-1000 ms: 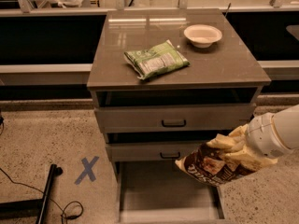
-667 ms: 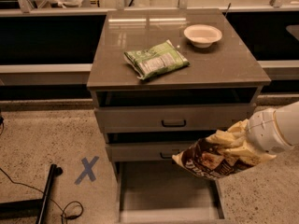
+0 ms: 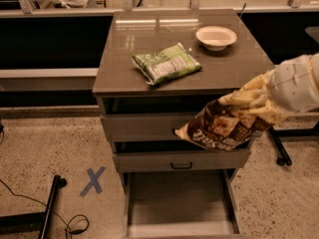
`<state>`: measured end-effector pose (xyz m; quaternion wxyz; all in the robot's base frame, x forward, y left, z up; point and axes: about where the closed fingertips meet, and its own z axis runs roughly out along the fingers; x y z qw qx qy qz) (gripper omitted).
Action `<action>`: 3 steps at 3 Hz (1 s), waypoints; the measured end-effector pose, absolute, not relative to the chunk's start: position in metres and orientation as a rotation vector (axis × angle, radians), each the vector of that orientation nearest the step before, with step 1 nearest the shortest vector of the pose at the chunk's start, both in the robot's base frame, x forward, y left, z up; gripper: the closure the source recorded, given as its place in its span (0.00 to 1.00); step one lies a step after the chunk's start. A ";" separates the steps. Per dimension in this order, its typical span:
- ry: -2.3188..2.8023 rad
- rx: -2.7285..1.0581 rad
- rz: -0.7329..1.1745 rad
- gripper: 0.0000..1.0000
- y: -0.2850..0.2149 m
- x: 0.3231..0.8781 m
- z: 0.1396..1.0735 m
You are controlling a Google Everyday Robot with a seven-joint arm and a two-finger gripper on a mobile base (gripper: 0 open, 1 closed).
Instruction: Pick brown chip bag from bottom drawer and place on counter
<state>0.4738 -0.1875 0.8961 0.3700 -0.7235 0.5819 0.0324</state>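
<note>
The brown chip bag (image 3: 219, 128) hangs in the air in front of the upper drawers, held by my gripper (image 3: 251, 106), whose yellowish fingers are shut on the bag's right end. My white arm (image 3: 299, 83) reaches in from the right. The bottom drawer (image 3: 179, 203) is pulled open below, its grey floor bare. The counter (image 3: 134, 63) is the glossy grey-brown top of the cabinet, above and behind the bag.
A green-and-white snack bag (image 3: 167, 63) lies mid-counter. A white bowl (image 3: 216, 36) sits at the counter's back right. The two upper drawers (image 3: 144, 126) have black handles. A blue X (image 3: 93, 180) is taped on the floor at left, with a black stand and cable (image 3: 50, 213) nearby.
My gripper has lifted the brown chip bag up from just above the bottom drawer to the level of the top drawer, moving slightly right and closer to the counter's edge.
</note>
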 end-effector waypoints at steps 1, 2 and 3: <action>1.370 -1.949 0.027 1.00 -0.172 0.500 0.952; 1.258 -2.076 -0.031 1.00 -0.142 0.534 1.015; 1.237 -2.112 -0.084 1.00 -0.127 0.565 1.052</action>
